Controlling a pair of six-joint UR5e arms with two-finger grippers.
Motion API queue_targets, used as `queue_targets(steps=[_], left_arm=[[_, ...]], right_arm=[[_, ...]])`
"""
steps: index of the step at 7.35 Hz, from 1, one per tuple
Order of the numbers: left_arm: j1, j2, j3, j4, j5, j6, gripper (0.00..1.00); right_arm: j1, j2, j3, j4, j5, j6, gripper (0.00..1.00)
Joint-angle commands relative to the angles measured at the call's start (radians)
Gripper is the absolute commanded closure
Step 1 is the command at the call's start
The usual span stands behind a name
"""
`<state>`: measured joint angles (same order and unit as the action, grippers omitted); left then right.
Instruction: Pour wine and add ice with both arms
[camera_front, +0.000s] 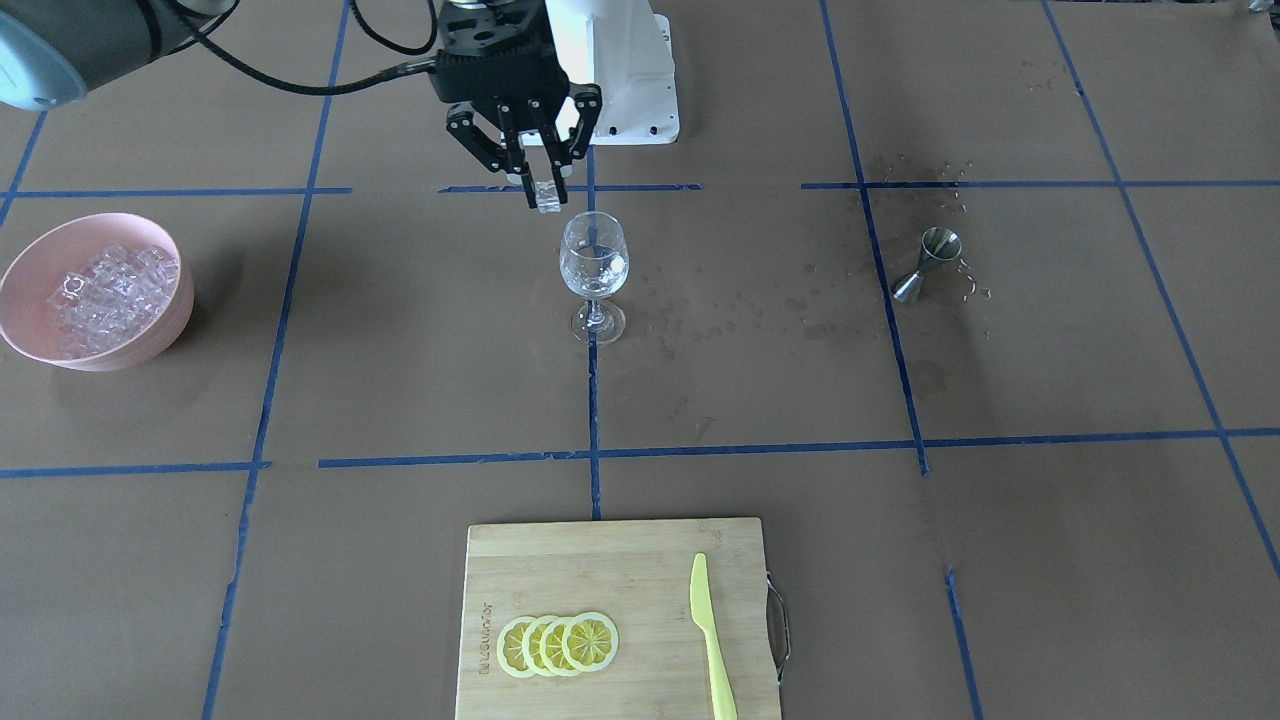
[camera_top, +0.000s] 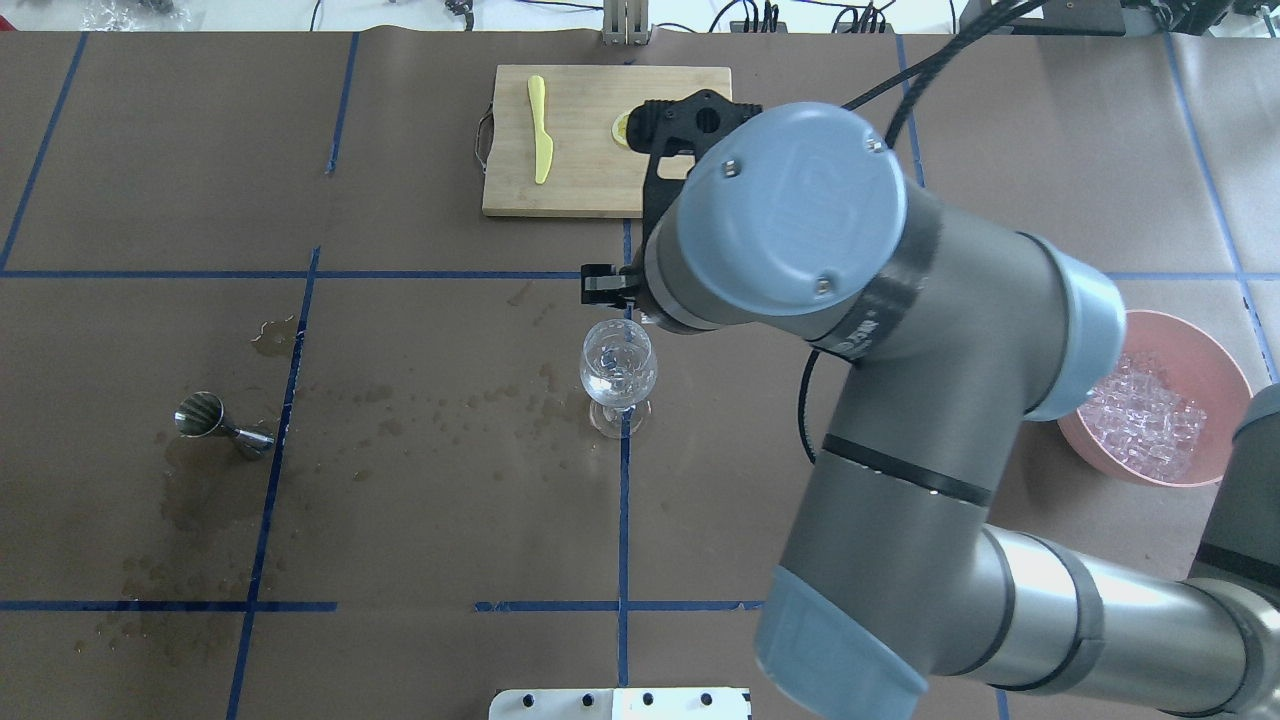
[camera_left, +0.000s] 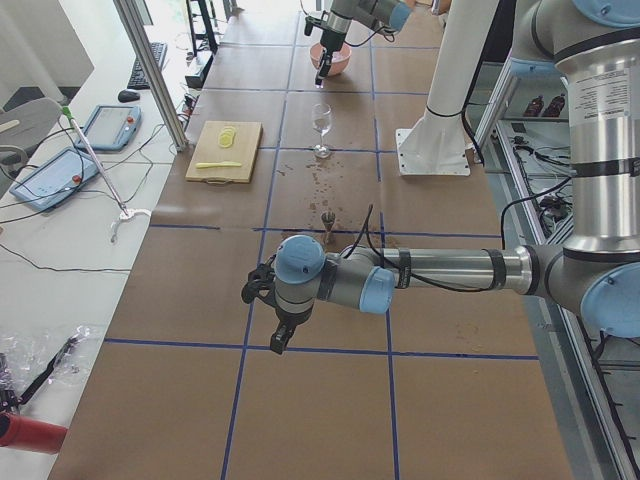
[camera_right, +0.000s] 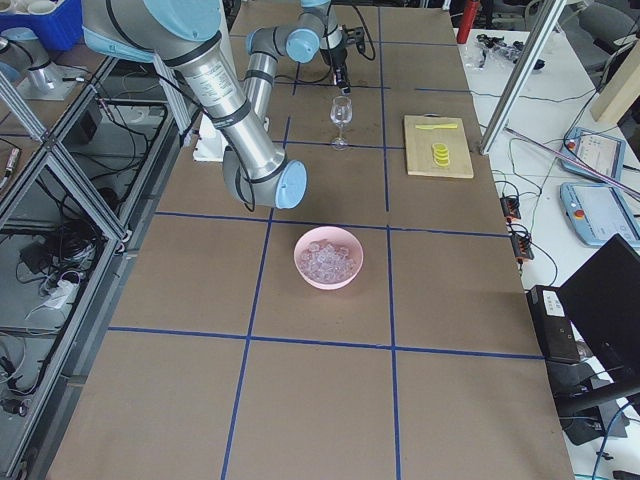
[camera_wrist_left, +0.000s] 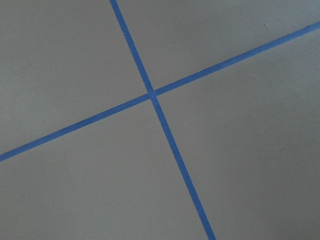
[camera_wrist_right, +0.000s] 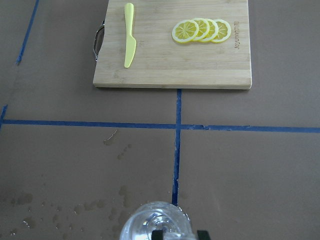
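Note:
My right gripper (camera_front: 545, 190) is shut on one clear ice cube (camera_front: 546, 198) and holds it just above the rim of the wine glass (camera_front: 593, 262), slightly to the pink bowl's side of it. The glass stands upright on the centre tape line (camera_top: 618, 368) and holds clear glittering contents; I cannot tell liquid from cubes. In the right wrist view its rim (camera_wrist_right: 155, 222) shows just below the fingertips (camera_wrist_right: 159, 234). The ice (camera_front: 110, 295) fills a pink bowl (camera_front: 40, 245). My left gripper (camera_left: 280, 335) hangs low over bare table far from the glass; I cannot tell whether it is open.
A steel jigger (camera_front: 925, 265) stands among wet spots on the brown paper. A wooden cutting board (camera_front: 610, 570) at the operators' edge carries lemon slices (camera_front: 558, 643) and a yellow knife (camera_front: 710, 635). The white base pedestal (camera_front: 625, 70) stands behind the glass.

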<state>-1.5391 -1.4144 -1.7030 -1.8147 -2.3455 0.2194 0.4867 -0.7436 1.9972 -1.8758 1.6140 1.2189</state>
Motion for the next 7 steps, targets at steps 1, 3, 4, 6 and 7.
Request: queue_targets(steps=[1, 3, 4, 6, 7], left_arm=[[0.001, 0.003, 0.000, 0.000, 0.000, 0.000, 0.00], [0.001, 0.006, 0.000, 0.000, 0.000, 0.000, 0.00], [0.001, 0.008, 0.000, 0.000, 0.000, 0.000, 0.00], [0.001, 0.008, 0.000, 0.000, 0.000, 0.002, 0.00], [0.001, 0.008, 0.000, 0.000, 0.000, 0.002, 0.00]], right_arm=[[-0.051, 0.067, -0.104, -0.012, -0.068, 0.023, 1.00], [-0.082, 0.066, -0.129, -0.014, -0.108, 0.030, 1.00], [-0.083, 0.063, -0.127, -0.016, -0.109, 0.030, 1.00], [-0.083, 0.063, -0.127, -0.051, -0.109, 0.030, 1.00], [-0.083, 0.064, -0.127, -0.051, -0.109, 0.030, 0.91]])
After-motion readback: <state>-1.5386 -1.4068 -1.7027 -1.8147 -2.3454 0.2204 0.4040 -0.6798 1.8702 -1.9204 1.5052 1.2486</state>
